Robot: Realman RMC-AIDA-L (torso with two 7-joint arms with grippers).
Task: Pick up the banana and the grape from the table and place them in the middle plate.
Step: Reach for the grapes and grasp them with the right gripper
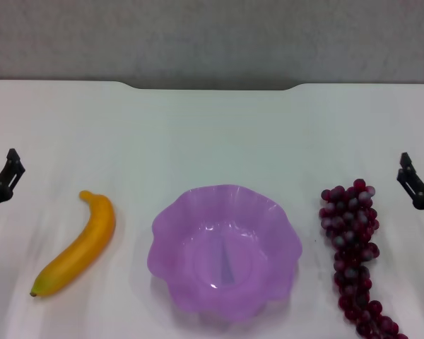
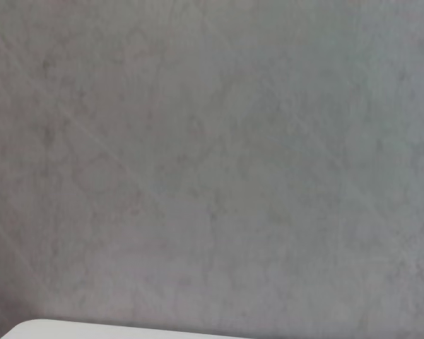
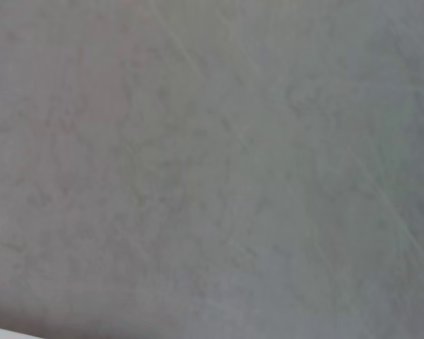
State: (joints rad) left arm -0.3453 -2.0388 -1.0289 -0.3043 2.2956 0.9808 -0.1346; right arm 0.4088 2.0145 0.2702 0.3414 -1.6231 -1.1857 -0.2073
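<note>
In the head view the yellow-orange banana (image 1: 78, 245) lies on the white table (image 1: 212, 134) at the left of the purple scalloped plate (image 1: 225, 251). The plate holds nothing. The long bunch of dark red-purple grapes (image 1: 355, 251) lies at the plate's right and runs off the near edge of the view. My left gripper (image 1: 6, 176) shows at the far left edge, apart from the banana. My right gripper (image 1: 412, 182) shows at the far right edge, beside the grapes and apart from them. Both wrist views show mostly a grey wall.
The table's far edge has a shallow notch (image 1: 212, 86) with a grey wall behind it. A white sliver of table edge (image 2: 92, 329) shows in the left wrist view.
</note>
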